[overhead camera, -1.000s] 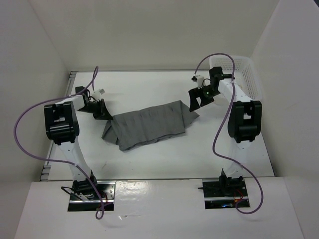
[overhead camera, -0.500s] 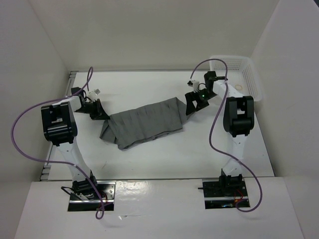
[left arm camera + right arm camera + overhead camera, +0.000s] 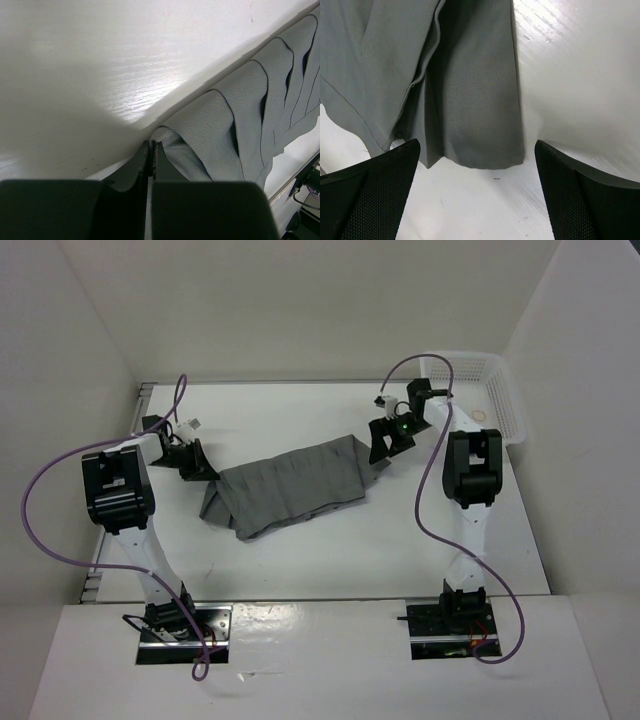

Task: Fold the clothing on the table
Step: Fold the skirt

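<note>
Dark grey pleated fabric garment (image 3: pixel 290 490): lies mid white counter (image 3: pixel 300 565). Left gripper (image 3: pixel 150 146) pinches its edge; right gripper (image 3: pixel 476 150) gapes empty over the opposite hem. Step: second grasp. Next, I lower and close it.

The left arm (image 3: pixel 120 490) and right arm (image 3: pixel 472 468) have white links and blocky black joint housings. A purple cable (image 3: pixel 26 508) loops along each. A green light (image 3: pixel 401 423) glows behind the right fingers (image 3: pixel 375 195), which are black and dimpled. The left fingers (image 3: pixel 127 172) are smooth black.

grey clothing (image 3: pixel 295 487) on table (image 3: pixel 290 415), basket (image 3: pixel 507 400) beyond
</note>
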`<state>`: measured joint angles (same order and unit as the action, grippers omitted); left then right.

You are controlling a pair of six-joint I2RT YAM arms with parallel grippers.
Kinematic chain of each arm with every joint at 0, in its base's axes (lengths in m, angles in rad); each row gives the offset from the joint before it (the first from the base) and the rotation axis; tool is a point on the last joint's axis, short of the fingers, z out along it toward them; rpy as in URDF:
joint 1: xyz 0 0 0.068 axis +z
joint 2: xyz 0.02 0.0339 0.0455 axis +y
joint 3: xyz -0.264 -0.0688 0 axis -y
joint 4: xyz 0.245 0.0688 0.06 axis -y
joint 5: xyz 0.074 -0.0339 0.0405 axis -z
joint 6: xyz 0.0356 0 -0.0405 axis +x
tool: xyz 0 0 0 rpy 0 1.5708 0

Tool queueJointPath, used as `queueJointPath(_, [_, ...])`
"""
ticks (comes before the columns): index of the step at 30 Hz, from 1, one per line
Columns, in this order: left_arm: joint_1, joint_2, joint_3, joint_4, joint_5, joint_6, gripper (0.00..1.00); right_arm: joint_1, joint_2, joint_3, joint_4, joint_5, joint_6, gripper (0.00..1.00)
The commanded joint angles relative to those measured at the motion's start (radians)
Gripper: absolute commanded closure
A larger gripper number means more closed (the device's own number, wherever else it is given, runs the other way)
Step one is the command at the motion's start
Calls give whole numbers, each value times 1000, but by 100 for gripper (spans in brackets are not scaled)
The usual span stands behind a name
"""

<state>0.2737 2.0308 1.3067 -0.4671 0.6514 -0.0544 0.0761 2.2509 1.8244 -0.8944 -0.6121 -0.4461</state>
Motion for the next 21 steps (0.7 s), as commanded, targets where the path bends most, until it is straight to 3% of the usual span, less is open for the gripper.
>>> queueJointPath(1, [10, -29, -17, 1, -49, 37, 100, 17, 48, 36, -18, -66, -3, 1])
queueJointPath(9, [10, -29, -17, 1, -49, 37, 100, 65, 39, -77, 12, -95, -3, 1])
queueJointPath(21, [10, -20, -7, 1, -39, 37, 100, 74, 30, -116, 0, -149, -22, 1])
